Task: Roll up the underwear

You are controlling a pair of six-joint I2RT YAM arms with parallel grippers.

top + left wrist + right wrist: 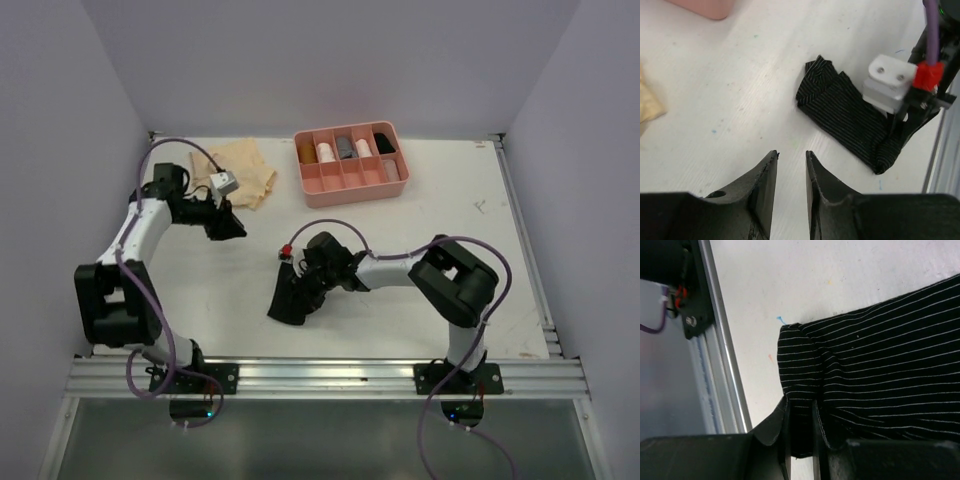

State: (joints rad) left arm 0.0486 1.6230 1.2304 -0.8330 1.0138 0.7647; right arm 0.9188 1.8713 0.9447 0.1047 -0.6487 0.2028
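Over on the left, the left gripper (222,222) hangs well above the white table top (440,220). Its two black fingers (765,175) stand a narrow way apart with nothing between them, only bare table showing through the gap. Just beyond it, towards the back wall, lies the pale tan, crumpled cloth garment (245,170), spread fairly flat. It is near the gripper but not touching it; from the left wrist view only a yellowish corner (647,105) shows at the edge.

Moving towards the middle, the black, thinly white-striped cloth garment (290,298) lies on the table near the front rail, well apart from the left gripper. It is a long, folded band with a bunched end (820,75) pointing away from the right arm.

The right gripper (305,278) is down on the near end of that band. In its own wrist view the fingers (777,422) are pressed nearly together, with a fold of the striped cloth (880,365) pinched between them at the garment's edge, beside the metal rail.

Farther right and at the back sits the rigid pink plastic divided tray (350,195), well apart from both grippers, with small rolls (344,148) standing in its far compartments.
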